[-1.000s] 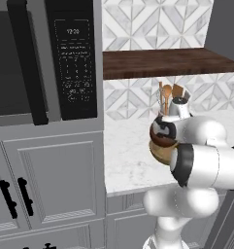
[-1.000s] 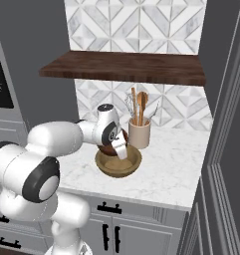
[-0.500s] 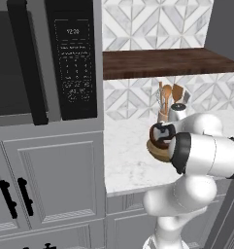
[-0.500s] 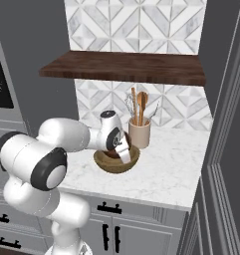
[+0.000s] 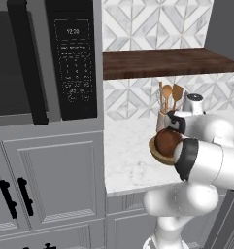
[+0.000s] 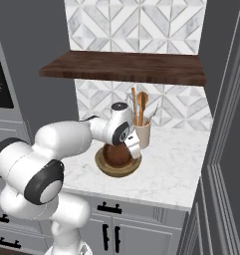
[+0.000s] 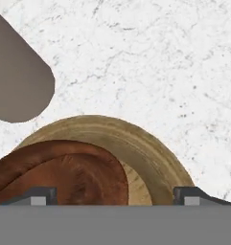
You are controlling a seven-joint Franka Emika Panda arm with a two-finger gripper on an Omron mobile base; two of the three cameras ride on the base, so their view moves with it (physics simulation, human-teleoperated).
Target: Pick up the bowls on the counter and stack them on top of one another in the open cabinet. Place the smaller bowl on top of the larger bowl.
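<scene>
Two bowls on the counter (image 6: 176,169), below the dark shelf (image 6: 126,67): small dark bowl (image 6: 116,153) sits inside the wide tan bowl (image 6: 117,167), just beside the utensil cup (image 6: 142,133). Gripper (image 7: 115,194) right over the dark bowl, fingers (image 7: 40,195) spread wide, one over it and the other past its edge, over the tan bowl's rim; contact cannot be told. Shelf bare of bowls. Microwave (image 5: 41,58) left of the shelf.
</scene>
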